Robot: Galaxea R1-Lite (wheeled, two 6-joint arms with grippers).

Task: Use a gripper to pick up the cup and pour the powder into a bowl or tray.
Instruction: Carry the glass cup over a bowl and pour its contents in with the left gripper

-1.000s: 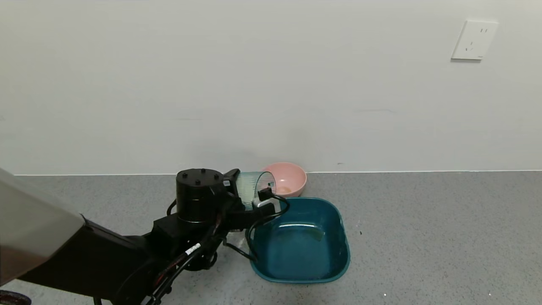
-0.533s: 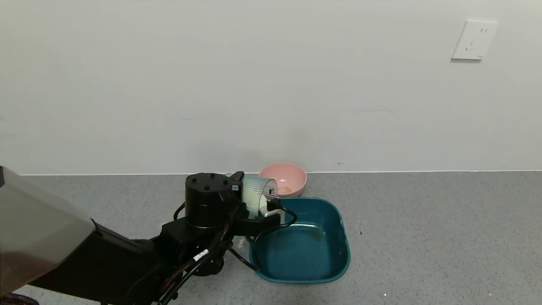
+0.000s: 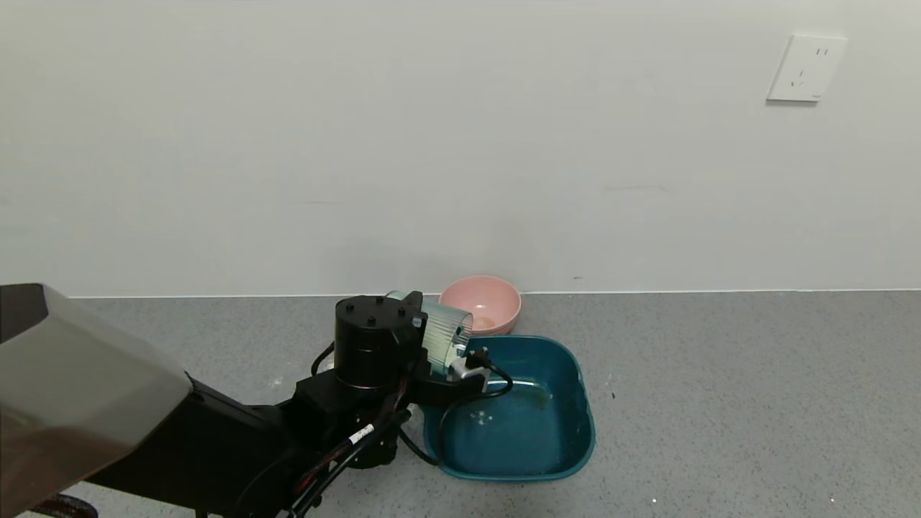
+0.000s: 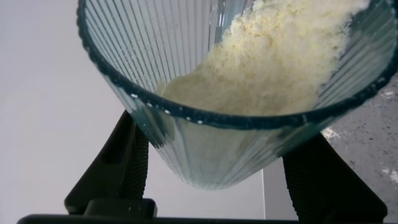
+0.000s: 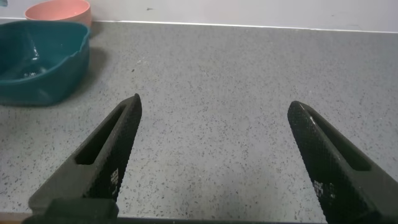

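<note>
Pouring: tipped well past level over the far-left corner of the teal basin (image 3: 568, 403), mouth aimed down into it so the load falls inside, not on the table top
Left gripper (image 3: 460, 360): clamped on the cup (image 3: 442, 338), black fingers (image 4: 124, 168) pressing the ribbed wall from both sides; held just above the basin rim, probably to keep the drop short
Cup: translucent pale blue-green plastic, vertical ribs, darker rim; lying nearly on its side in the grip
Powder (image 4: 273, 62): white, coarse, clumpy; banked against the low side of the cup right at the lip; a few white specks (image 3: 481, 417) already on the basin bottom
Basin: dark teal, glossy, rounded-square, far wider than the cup
Pink bowl (image 3: 481, 303): small, round, just behind the basin, by the wall
Right gripper (image 5: 211, 155): spread wide, holding nothing, parked well above the speckled grey table top, well apart from the basin
</note>
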